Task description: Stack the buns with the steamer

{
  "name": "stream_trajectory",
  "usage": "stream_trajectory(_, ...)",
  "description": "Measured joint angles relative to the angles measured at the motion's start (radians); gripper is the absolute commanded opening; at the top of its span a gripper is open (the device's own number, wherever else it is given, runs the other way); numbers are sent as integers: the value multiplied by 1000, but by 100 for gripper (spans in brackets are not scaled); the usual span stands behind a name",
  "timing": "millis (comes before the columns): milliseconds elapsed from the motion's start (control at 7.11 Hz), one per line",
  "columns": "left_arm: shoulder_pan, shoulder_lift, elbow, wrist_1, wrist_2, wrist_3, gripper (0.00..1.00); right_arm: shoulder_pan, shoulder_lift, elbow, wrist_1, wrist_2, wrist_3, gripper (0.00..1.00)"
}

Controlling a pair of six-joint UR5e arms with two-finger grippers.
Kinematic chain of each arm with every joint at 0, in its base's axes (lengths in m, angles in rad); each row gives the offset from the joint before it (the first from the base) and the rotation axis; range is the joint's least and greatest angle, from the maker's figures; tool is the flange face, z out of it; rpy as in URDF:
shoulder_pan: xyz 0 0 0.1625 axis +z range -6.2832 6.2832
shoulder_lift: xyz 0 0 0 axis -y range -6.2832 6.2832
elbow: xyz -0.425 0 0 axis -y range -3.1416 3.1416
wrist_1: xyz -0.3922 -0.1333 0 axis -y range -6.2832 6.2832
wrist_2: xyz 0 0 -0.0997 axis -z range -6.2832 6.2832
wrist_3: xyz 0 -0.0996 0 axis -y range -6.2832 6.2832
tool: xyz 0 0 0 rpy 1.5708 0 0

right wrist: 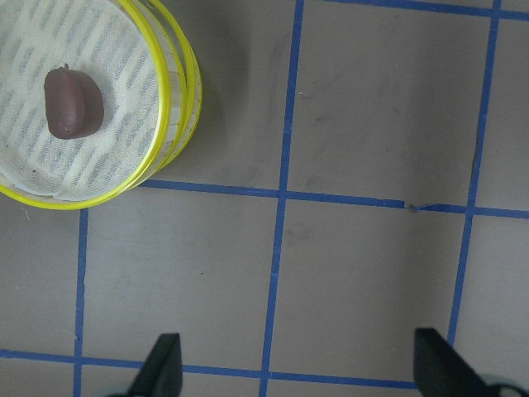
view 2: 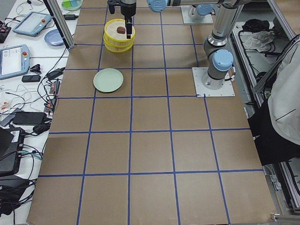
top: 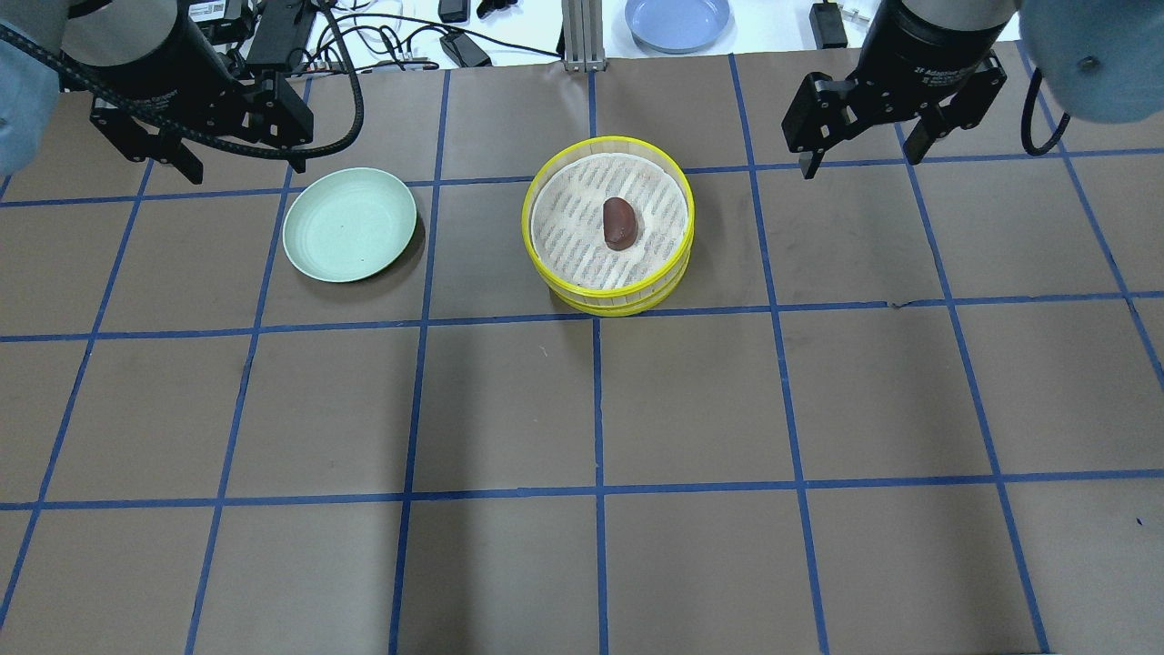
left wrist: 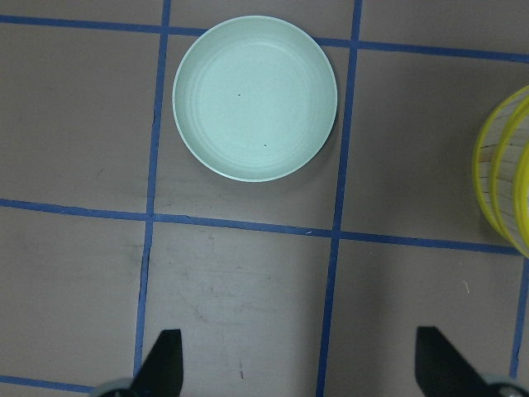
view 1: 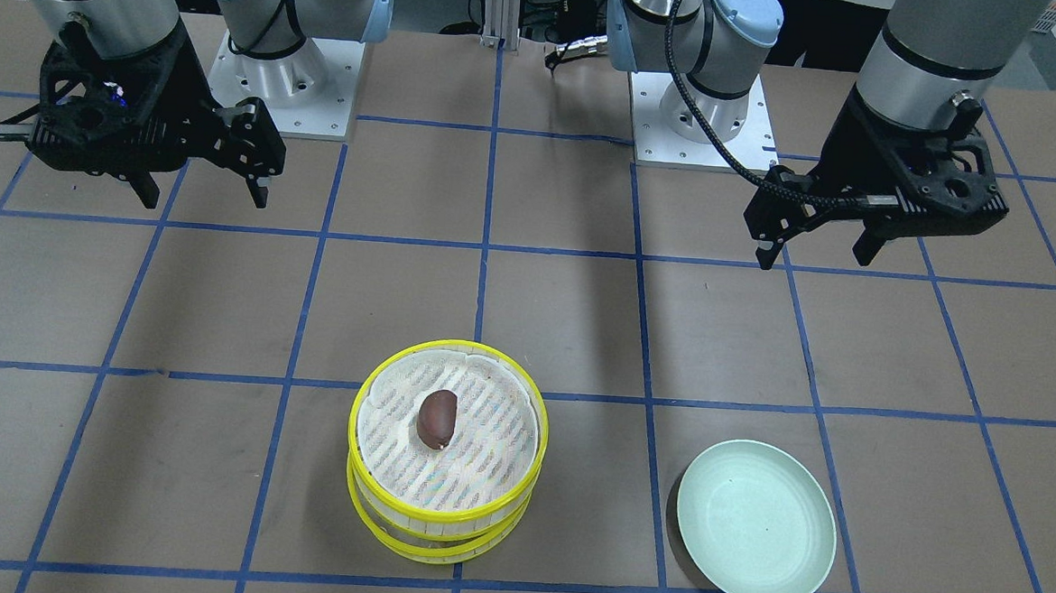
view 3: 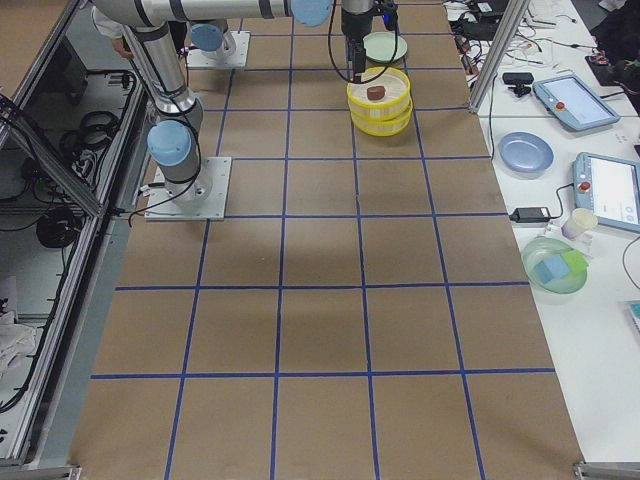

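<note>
Two yellow-rimmed steamer baskets (view 1: 444, 523) stand stacked at the table's middle, also in the overhead view (top: 609, 293). The dark reddish-brown bun (view 1: 437, 418) lies alone in the top basket; it also shows overhead (top: 619, 222) and in the right wrist view (right wrist: 73, 102). The cream-white bun is out of view. The pale green plate (top: 349, 224) is empty. My left gripper (top: 244, 164) is open, hovering above the table near the plate. My right gripper (top: 859, 162) is open, hovering to the steamer's right. Both hold nothing.
The brown table is marked with a blue tape grid. The two arm bases (view 1: 286, 85) stand at the robot's edge. A blue plate (top: 677, 20), cables and devices sit on the white bench beyond the far edge.
</note>
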Motion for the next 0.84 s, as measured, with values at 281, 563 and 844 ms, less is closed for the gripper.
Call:
stream_trajectory(281, 42, 3, -6, 0, -5, 69, 100, 0, 0, 0, 0, 0, 0, 100)
stream_trajectory(563, 47, 5, -7, -1, -20, 88, 100, 0, 1, 0, 0, 1, 0, 100)
stream_trajectory(844, 45, -4, -8, -1, -64, 84, 100, 0, 0, 0, 2, 1, -1, 100)
